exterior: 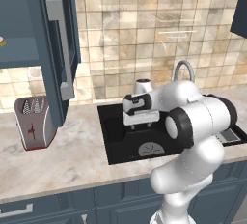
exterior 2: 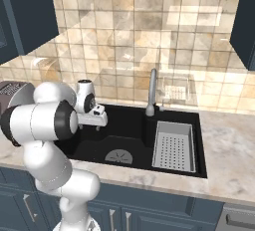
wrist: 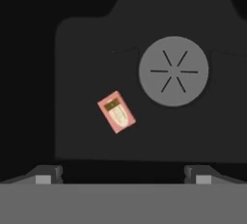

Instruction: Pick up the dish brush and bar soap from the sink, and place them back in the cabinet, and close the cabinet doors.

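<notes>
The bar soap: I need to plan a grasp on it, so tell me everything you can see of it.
The bar soap is a small pinkish-red rectangular block with a cream label patch and a small brown mark on its upper face. It lies flat on the black floor of the sink, turned diagonally in the hand view, beside the round grey drain without touching it. Nothing rests on it. The gripper hangs above with fingertips spread wide, not touching it.

Pinkish bar soap [wrist: 116, 112] lies tilted on black sink [wrist: 91, 73] floor.
</notes>
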You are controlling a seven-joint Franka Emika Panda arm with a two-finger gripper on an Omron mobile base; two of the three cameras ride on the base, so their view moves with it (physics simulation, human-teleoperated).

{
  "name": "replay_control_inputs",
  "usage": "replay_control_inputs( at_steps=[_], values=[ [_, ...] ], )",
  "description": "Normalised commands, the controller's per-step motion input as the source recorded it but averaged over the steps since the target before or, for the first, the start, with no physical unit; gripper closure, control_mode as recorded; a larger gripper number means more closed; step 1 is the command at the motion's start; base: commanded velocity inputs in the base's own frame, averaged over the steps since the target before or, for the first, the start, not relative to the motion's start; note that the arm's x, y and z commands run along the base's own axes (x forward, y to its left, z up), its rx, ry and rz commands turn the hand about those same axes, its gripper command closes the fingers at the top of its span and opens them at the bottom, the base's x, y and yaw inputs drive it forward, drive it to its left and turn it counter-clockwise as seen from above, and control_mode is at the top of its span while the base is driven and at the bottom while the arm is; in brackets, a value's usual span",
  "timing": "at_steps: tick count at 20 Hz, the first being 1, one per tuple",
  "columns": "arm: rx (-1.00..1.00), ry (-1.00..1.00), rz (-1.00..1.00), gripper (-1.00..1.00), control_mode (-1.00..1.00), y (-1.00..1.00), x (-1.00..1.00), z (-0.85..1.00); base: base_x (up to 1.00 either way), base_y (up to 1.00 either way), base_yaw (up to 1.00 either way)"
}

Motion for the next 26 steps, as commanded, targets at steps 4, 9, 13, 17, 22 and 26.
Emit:
replay_control_inputs(
  at_steps=[4, 9, 13, 17, 22, 26],
  values=[
    [0.0, 0.03, 0.02, -1.0, -1.0, 0.0, 0.2, 0.0, 0.0, 0.0, 0.0],
    [0.0, 0.04, 0.03, -1.0, -1.0, 0.0, 0.19, -0.05, 0.0, 0.0, 0.0],
    [0.0, 0.05, 0.06, -1.0, -1.0, 0.0, 0.13, -0.17, 0.0, 0.0, 0.0],
    [0.0, 0.05, 0.06, -1.0, -1.0, 0.0, 0.12, -0.18, 0.0, 0.0, 0.0],
    [-0.01, 0.04, 0.04, -1.0, -1.0, 0.04, 0.08, -0.2, 0.0, 0.0, 0.0],
    [-0.03, 0.03, 0.01, -1.0, -1.0, 0.16, 0.11, -0.16, 0.0, 0.0, 0.0]
  ],
)
